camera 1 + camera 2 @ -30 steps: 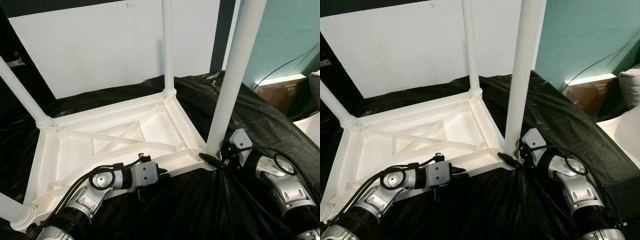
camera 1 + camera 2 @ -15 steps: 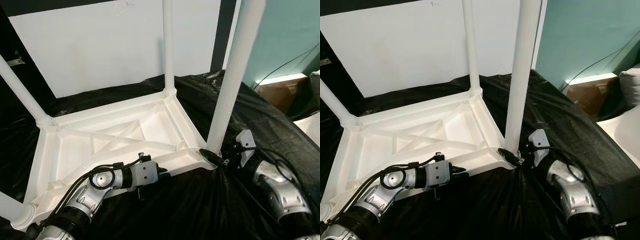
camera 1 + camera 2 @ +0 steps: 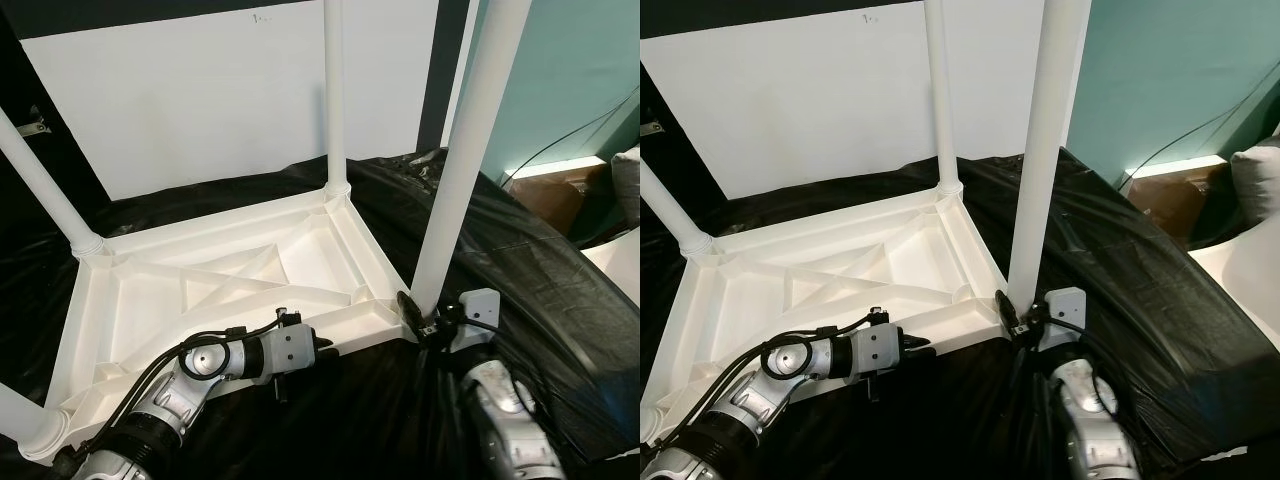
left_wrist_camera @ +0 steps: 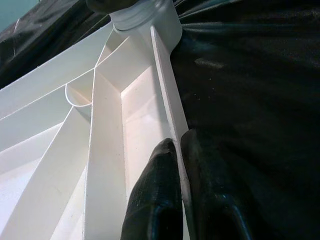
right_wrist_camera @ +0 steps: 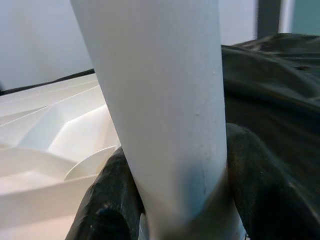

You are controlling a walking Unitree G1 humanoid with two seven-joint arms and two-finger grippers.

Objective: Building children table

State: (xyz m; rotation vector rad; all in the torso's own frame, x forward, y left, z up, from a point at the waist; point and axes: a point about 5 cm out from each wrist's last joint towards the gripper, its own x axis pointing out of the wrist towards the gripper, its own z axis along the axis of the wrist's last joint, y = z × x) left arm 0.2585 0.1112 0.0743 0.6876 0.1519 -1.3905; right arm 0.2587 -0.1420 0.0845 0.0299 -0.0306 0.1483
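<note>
Seating the fourth leg

Right hand [image 3: 1018, 318] clamps the leg [image 3: 466, 160] base at its corner socket; left hand [image 4: 176, 195] pinches the tabletop [image 3: 230, 285] rim, likely as a brace. Tabletop lies inverted on black sheet [image 3: 520, 260].

The upside-down white table top [image 3: 210, 290] takes up the middle and left of the frame; its ribs split it into open pockets; four white legs [image 3: 470, 150] stick up at its corners and block the way there; the right gripper [image 3: 418, 313] wraps the near right leg's foot; the left gripper [image 3: 322, 347] pinches the near rim; open black sheet [image 3: 540, 270] lies at the right.
</note>
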